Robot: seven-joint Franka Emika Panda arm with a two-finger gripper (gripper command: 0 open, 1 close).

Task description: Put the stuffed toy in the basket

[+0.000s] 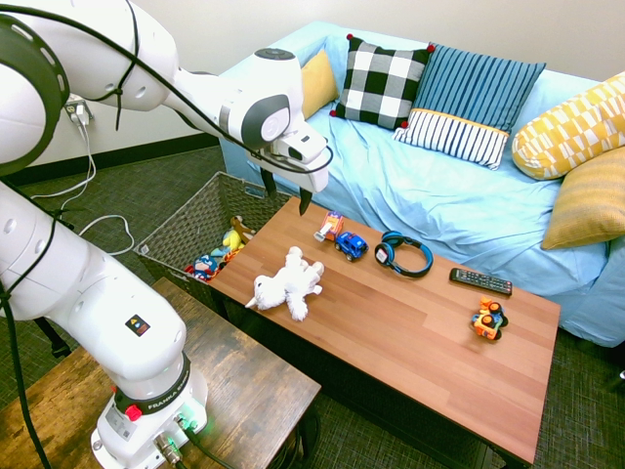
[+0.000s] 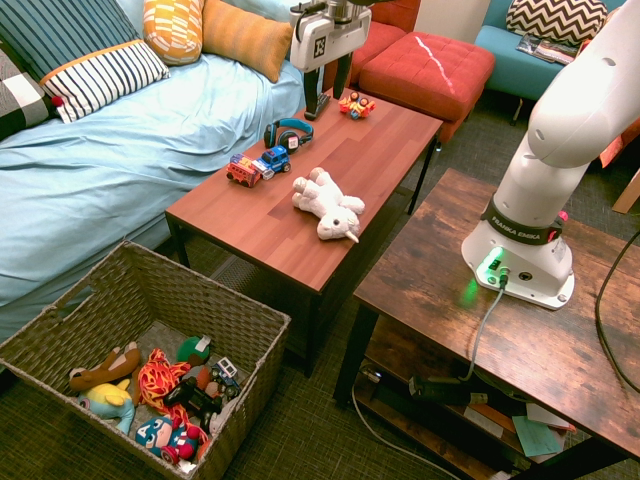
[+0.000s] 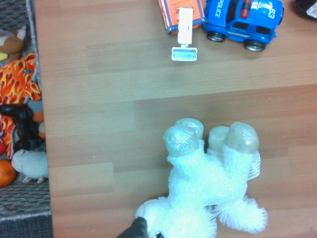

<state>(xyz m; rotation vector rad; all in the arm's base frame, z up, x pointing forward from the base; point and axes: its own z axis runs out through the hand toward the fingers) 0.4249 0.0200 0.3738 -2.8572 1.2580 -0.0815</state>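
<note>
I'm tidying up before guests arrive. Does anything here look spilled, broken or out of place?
Nothing looks spilled or broken. The white plush unicorn lies sprawled on the coffee table, while other toys sit in the woven basket, so it seems out of place.

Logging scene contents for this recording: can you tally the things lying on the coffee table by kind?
Stuffed toy: 1 (white plush)
Toy vehicles: 2 (orange one, blue police car)
Orange, yellow and blue toy: 1
Headphones: 1
Remote control: 1
Total: 6
</note>
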